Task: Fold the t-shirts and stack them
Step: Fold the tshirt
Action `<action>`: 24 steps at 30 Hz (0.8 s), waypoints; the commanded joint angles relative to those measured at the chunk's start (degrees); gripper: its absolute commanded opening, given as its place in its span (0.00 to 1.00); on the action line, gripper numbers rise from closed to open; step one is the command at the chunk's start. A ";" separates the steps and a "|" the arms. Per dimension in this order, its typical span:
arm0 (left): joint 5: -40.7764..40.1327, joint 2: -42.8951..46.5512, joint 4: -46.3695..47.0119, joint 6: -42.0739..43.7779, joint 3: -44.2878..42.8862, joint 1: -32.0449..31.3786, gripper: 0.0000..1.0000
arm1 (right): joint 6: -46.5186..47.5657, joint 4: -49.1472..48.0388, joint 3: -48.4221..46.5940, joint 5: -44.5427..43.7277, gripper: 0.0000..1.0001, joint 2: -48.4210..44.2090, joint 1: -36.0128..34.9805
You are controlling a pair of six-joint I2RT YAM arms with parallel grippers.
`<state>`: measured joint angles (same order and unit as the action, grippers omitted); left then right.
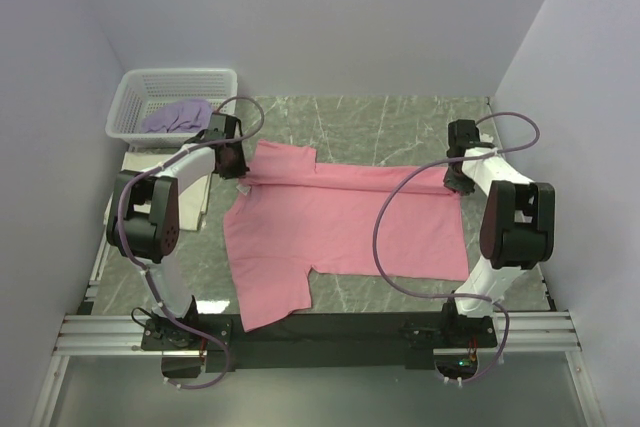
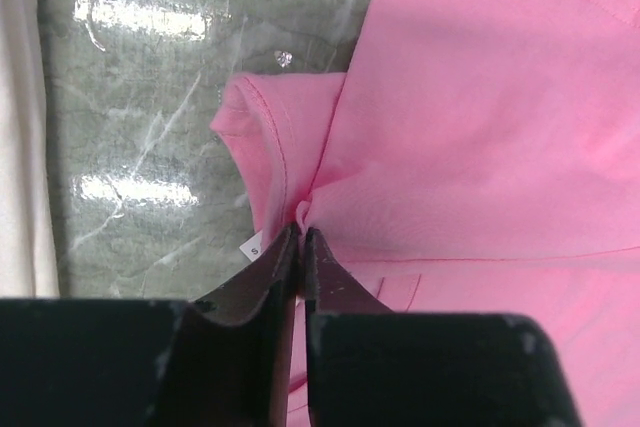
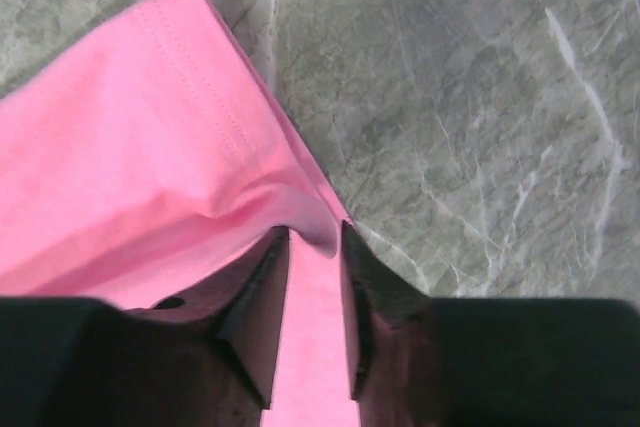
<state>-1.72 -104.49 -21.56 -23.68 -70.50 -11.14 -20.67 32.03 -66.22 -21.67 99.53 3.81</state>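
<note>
L gripper (image 2: 301, 233), far left, jaws almost together, pinches pink t-shirt (image 1: 345, 232) nr its collar; R gripper (image 3: 315, 234), far right, jaws parted astride shirt's fold; shirt lies flat mid-table (image 1: 400, 122).

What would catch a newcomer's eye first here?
A big pink shirt spread across the middle of the green marbled table, its far edge folded over. The left gripper pinches that fold near the collar, and the right gripper sits at its right end with jaws apart. A white basket in the far left corner holds a lavender shirt.
</note>
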 commanded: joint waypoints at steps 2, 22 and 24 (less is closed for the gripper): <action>-1.62 1.91 0.56 -1.01 0.54 -0.46 0.16 | -1.48 -0.83 0.82 0.92 0.43 -2.92 0.67; -0.04 22.47 -3.23 -2.95 7.91 -0.64 0.92 | -24.76 -21.29 26.21 34.21 0.61 -25.35 19.36; -0.04 26.60 -2.26 -2.69 11.16 -0.64 0.92 | -29.40 -25.42 27.97 39.58 0.64 -24.47 20.96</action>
<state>-2.22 -83.33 -23.64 -26.44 -62.26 -11.51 -40.49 15.11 -40.75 6.52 75.02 22.44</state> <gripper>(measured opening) 0.920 0.627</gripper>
